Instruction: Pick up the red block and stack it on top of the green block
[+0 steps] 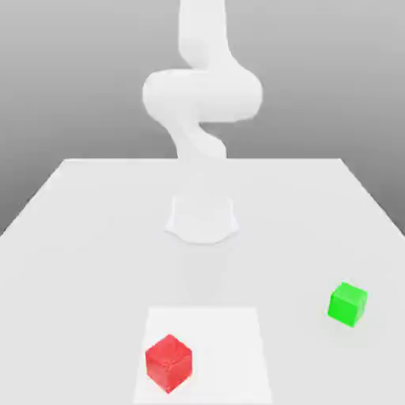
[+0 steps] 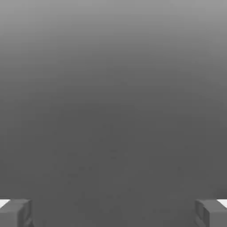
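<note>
Gripper [image 2: 113, 213] spread wide, empty, up high; red block [image 1: 168, 363] near, well left of green block [image 1: 348, 304].

One red block [image 1: 168, 363] and one green block [image 1: 348, 304] sit on a single white surface [image 1: 79, 237], two blocks in all. One white robot arm [image 1: 201, 95] rises behind them. Its one claw [image 2: 113, 213] shows two grey fingertips [image 2: 15, 213].

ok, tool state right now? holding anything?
Tool: open, fingertips wide apart, nothing between them. Red block and green block both sit apart on the table.
</note>
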### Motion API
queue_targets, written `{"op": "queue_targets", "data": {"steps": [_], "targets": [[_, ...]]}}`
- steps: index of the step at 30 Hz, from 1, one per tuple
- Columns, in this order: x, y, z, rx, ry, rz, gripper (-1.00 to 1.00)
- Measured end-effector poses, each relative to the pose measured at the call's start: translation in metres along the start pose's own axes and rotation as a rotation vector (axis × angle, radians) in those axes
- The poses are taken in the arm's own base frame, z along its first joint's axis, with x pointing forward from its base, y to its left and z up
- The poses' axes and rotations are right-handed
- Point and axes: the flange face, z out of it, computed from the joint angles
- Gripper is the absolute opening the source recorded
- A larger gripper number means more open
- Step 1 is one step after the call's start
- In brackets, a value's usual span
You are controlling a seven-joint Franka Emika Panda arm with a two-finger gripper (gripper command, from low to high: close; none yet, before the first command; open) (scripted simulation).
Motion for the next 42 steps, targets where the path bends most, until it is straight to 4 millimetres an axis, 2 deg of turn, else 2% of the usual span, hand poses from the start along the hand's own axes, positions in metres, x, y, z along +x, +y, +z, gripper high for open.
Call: {"op": "queue_targets", "data": {"steps": [5, 11, 16, 21, 24, 29, 30, 37, 42], "targets": [[-0.005, 0.023, 0.108, -0.052, -0.161, -0.141, 0.00], [-0.036, 0.064, 0.222, -0.115, -0.333, -0.307, 0.00], [-0.076, 0.111, 0.301, -0.174, -0.467, -0.450, 0.00], [-0.120, 0.168, 0.360, -0.242, -0.595, -0.597, 0.00], [-0.145, 0.203, 0.387, -0.282, -0.661, -0.681, 0.00], [-0.175, 0.235, 0.431, -0.292, -0.678, -0.704, 0.00], [-0.179, 0.239, 0.436, -0.292, -0.679, -0.703, -1.00], [-0.179, 0.239, 0.436, -0.292, -0.681, -0.703, -1.00], [-0.155, 0.213, 0.396, -0.291, -0.682, -0.705, -1.00]]}}
